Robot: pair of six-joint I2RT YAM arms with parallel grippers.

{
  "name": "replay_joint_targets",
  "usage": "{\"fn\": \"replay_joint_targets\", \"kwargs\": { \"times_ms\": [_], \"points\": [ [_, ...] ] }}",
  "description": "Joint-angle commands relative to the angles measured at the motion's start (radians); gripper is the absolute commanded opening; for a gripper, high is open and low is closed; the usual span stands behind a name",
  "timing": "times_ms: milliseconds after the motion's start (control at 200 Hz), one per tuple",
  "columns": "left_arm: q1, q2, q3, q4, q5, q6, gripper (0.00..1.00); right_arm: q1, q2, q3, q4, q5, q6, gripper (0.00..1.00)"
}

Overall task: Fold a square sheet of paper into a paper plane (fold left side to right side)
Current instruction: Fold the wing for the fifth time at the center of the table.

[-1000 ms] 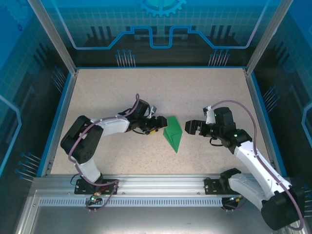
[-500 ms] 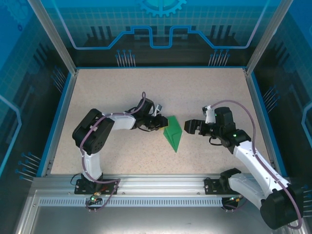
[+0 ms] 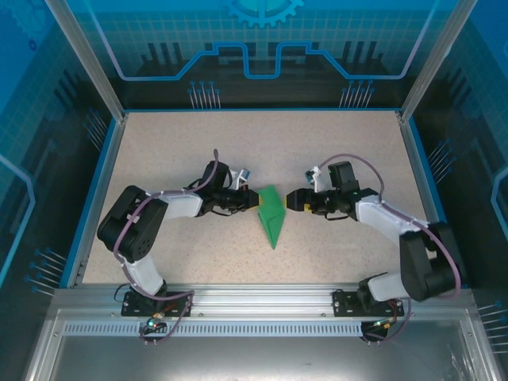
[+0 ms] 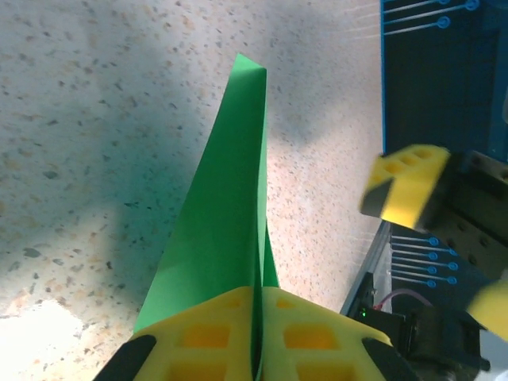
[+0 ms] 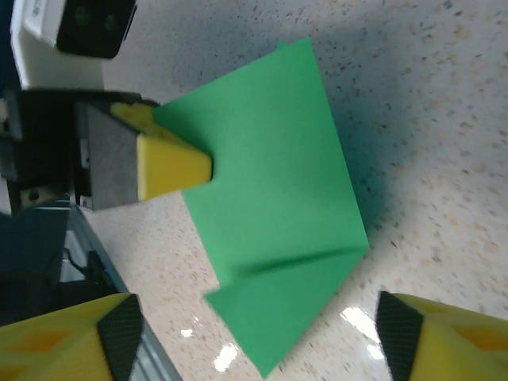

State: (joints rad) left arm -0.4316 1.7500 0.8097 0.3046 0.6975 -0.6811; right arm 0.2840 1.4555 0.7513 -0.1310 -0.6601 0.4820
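Note:
The square sheet of paper [image 3: 271,214] is a creased green shape, pointed toward the near edge, at the middle of the table. My left gripper [image 3: 255,204] is shut on its left edge. In the left wrist view the yellow fingertips [image 4: 206,337] press together with the green paper [image 4: 226,198] pinched between them and standing up from the table. My right gripper [image 3: 292,200] is open just right of the paper. In the right wrist view the paper [image 5: 270,175] lies ahead of my right gripper [image 5: 258,349], touching neither finger.
The speckled beige table [image 3: 175,151] is ringed by a blue rim [image 3: 101,171] with dark, blue-patterned walls behind. A metal rail [image 3: 254,305] with the arm bases runs along the near edge. Both arms meet at the table's middle, their fingertips a short gap apart.
My left gripper has shut on the paper's left edge. The right arm has swung left up to the paper, its jaws narrowing a little. The paper has shifted slightly left.

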Motion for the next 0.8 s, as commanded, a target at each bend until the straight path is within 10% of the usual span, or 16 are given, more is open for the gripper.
{"fn": "replay_joint_targets", "kwargs": {
  "times_ms": [0, 520, 795],
  "points": [
    [0.007, -0.028, -0.025, 0.044, 0.078, 0.044, 0.07, -0.014, 0.11, 0.065, 0.086, -0.152, -0.03, 0.72],
    [0.008, -0.008, -0.029, 0.056, 0.123, 0.056, 0.04, -0.016, 0.318, 0.075, 0.256, -0.272, -0.025, 0.62],
    [0.007, 0.014, -0.024, 0.056, 0.122, 0.057, 0.02, -0.018, 0.315, 0.059, 0.238, -0.268, -0.043, 0.37]
  ]
}}
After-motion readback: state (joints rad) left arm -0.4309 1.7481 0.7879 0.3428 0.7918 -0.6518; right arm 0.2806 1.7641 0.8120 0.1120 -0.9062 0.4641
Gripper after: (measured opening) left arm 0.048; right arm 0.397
